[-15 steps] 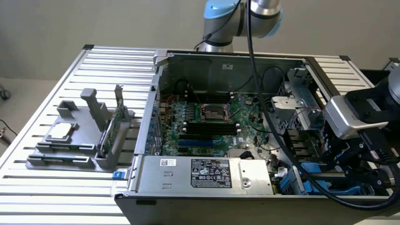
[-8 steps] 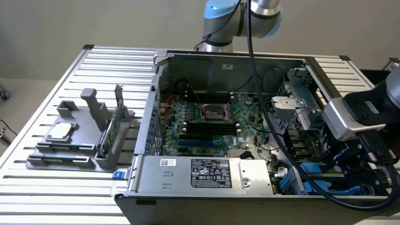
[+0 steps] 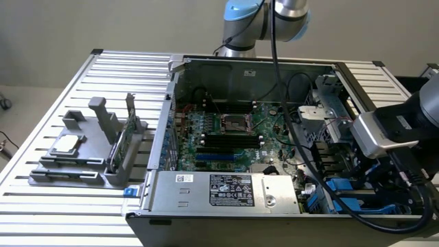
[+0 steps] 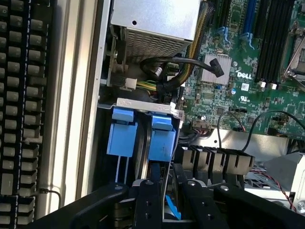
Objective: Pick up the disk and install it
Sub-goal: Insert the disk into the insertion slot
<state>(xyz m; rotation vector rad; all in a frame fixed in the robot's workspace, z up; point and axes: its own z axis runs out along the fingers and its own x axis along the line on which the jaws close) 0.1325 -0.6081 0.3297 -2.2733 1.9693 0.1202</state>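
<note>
One arm [image 3: 288,15] bends down into the open computer case [image 3: 254,63] at the exterior view's right, claw [image 4: 167,191] clamped on the blue-railed disk [image 4: 171,210], just beside the blue drive bays [image 4: 121,138].

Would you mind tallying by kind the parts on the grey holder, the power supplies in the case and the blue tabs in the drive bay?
Small square silver chip on the grey plastic holder: 1
Thin green circuit card: 1
Silver metal power supply box: 1
Bright blue plastic tabs: 2
Total: 5
</note>
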